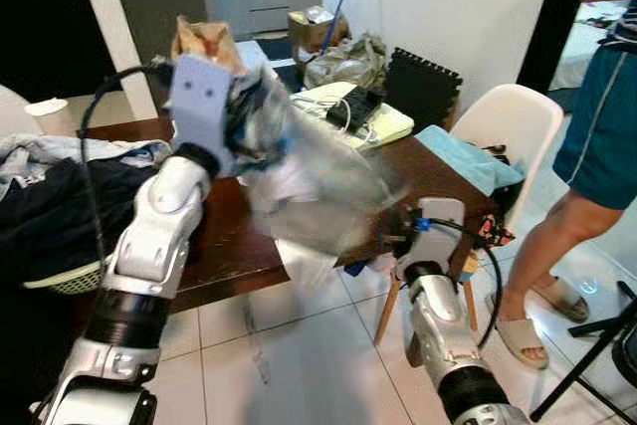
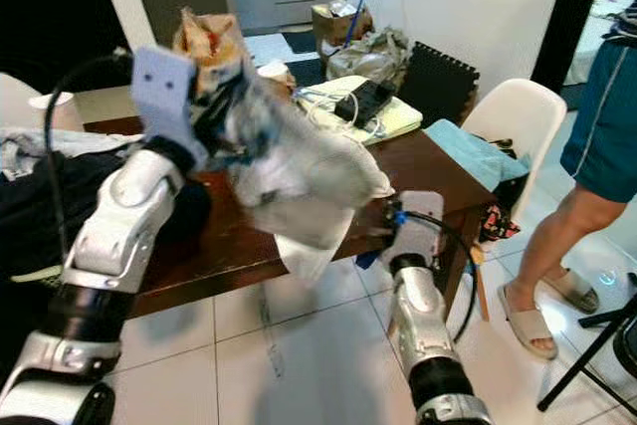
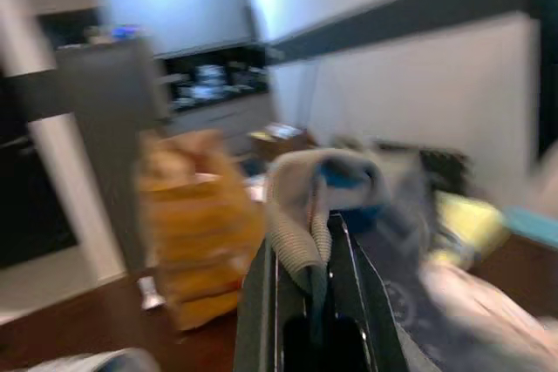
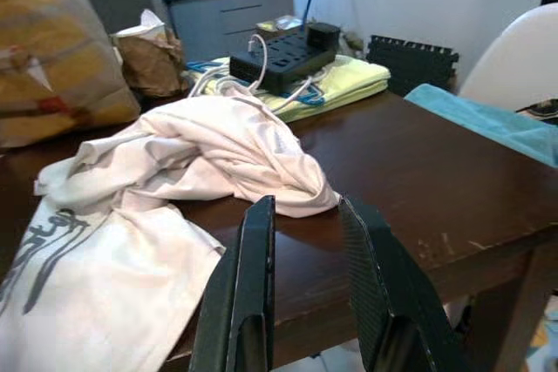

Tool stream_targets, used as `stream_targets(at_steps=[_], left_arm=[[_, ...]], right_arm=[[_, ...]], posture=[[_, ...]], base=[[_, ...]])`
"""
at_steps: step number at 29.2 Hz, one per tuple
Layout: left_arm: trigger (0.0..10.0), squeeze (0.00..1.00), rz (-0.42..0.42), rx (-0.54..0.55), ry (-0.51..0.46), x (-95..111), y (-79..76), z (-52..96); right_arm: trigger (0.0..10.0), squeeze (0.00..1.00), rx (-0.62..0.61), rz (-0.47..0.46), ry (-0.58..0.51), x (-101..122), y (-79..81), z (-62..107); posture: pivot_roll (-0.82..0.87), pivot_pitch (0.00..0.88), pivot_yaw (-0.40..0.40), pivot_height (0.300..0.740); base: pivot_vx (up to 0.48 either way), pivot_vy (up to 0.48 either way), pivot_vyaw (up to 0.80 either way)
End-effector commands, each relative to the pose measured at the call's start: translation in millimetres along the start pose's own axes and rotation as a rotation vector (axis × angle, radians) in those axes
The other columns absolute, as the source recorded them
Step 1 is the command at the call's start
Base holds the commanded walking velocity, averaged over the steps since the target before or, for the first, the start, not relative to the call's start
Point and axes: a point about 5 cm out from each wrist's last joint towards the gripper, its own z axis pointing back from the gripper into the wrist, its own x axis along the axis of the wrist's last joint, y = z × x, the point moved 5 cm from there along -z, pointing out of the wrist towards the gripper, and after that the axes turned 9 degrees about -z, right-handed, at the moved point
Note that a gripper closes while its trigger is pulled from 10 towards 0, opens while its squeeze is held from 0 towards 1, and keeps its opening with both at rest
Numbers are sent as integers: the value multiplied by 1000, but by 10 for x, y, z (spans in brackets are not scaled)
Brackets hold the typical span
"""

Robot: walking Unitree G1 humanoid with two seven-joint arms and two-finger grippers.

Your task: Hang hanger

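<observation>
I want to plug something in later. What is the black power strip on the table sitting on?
The black power strip lies on a folded yellow-green cloth, with white cables beside it. What is under the cloth is covered, presumably the brown table.

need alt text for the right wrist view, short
The right gripper, fingers open, hovers at the edge of a dark wooden table, just short of a crumpled white shirt that hangs over the edge. Behind the shirt a black power strip lies on a yellow cloth.
</observation>
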Motion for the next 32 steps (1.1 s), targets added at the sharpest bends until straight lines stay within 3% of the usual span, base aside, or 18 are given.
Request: stream_targets(at_steps=[1, 4, 7, 8, 10, 12, 16, 20, 24, 28, 31, 32], left_arm=[[10000, 0, 72, 72, -1, -16, 113, 52], [10000, 0, 144, 105, -17, -3, 137, 78], [10000, 0, 152, 109, -16, -4, 137, 83], [10000, 0, 168, 17, 32, -173, -95, 121], [10000, 0, 172, -8, 47, -219, -161, 138], [10000, 0, 163, -51, 146, -486, -325, 268], [10000, 0, 189, -71, 235, -701, -441, 422], [10000, 0, 68, -91, 267, -808, -452, 512], [10000, 0, 62, -124, 243, -777, -472, 493], [10000, 0, 19, -167, 263, -842, -587, 437], [10000, 0, 9, -185, 282, -878, -654, 438], [10000, 0, -7, -135, 288, -895, -610, 434]], right_arm=[[10000, 0, 4, 22, 30, -86, 12, 33], [10000, 0, 5, 26, 33, -89, 17, 36], [10000, 0, 5, 26, 33, -87, 16, 37], [10000, 0, -10, 49, 45, -114, -10, 44], [10000, 0, -16, 56, 48, -122, -18, 47], [10000, 0, -57, 85, 69, -179, -95, 75], [10000, 0, -112, 109, 99, -260, -207, 128], [10000, 0, -162, 141, 100, -283, -301, 182], [10000, 0, -203, 144, 87, -260, -342, 193], [10000, 0, -159, 215, 55, -185, -235, 146], [10000, 0, -147, 202, 62, -189, -201, 131], [10000, 0, -142, 184, 66, -176, -176, 107]], posture=[[20, 0, 33, 740], [12, 0, 32, 740], [12, 0, 32, 740], [8, 0, 35, 740], [8, 0, 35, 740], [-2, 0, 45, 740], [-5, 0, 48, 740], [-5, 0, 59, 740], [-12, 0, 66, 740], [-47, 0, 46, 740], [-64, 0, 28, 740], [-89, 0, 26, 740]], base=[[0, 0, 0], [0, 0, 0], [0, 0, 0], [0, 0, 0], [0, 0, 0], [0, 0, 0], [0, 0, -600], [0, 0, -800], [0, 0, -800], [0, 0, -800], [0, 0, -800], [0, 0, -800]])
